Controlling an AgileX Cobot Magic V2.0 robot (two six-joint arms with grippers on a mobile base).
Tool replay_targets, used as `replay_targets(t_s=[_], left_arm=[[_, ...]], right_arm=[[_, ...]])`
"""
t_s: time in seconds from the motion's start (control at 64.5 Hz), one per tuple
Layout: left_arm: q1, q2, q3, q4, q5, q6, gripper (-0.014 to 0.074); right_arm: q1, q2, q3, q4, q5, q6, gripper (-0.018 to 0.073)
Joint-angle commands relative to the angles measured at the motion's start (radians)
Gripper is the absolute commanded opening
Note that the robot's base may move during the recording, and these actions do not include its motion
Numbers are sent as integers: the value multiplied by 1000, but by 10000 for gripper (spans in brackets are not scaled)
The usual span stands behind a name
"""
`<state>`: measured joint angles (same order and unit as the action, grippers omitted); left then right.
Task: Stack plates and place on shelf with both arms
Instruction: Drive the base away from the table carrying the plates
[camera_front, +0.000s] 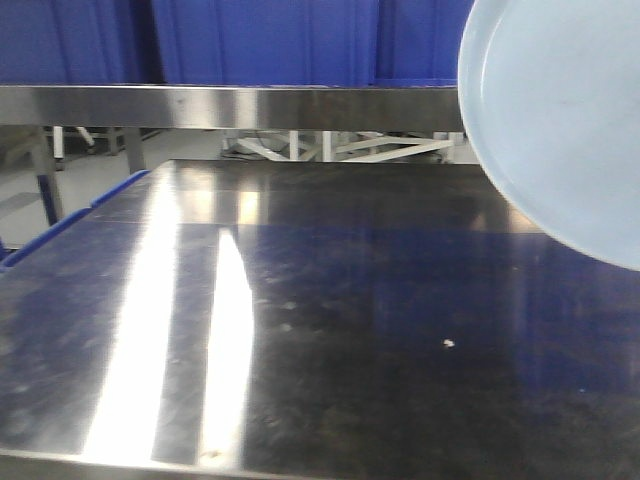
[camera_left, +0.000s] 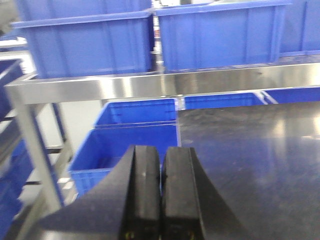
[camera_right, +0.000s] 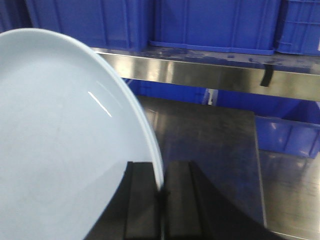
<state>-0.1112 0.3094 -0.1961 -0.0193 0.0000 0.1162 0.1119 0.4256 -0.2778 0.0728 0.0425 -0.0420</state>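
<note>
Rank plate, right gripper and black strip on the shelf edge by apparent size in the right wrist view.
1. plate, fills the left half
2. right gripper, shut on its rim
3. black strip, smallest
Nearness to the camera inflates the first two.

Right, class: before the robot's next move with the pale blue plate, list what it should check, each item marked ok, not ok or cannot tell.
1. Right claw grips the pale blue glossy round plate: ok, shut on its rim.
2. Plate clear of the dark steel tabletop: ok, it looks raised in the front view.
3. Left claw free: ok, shut and holding nothing.
4. Second plate located: cannot tell, none in view.
5. Room on the steel shelf beside the deep blue plastic bins: cannot tell.
</note>
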Motion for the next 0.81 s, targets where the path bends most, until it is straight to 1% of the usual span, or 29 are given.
replay_targets(t_s=[0.0, 0.79], left_arm=[[4, 6, -36, -8, -90, -8, 82], [4, 6, -36, -8, -90, -8, 82]], right_arm=[[-6, 2, -33, 2, -107, 5, 57], [-6, 2, -33, 2, -107, 5, 57]])
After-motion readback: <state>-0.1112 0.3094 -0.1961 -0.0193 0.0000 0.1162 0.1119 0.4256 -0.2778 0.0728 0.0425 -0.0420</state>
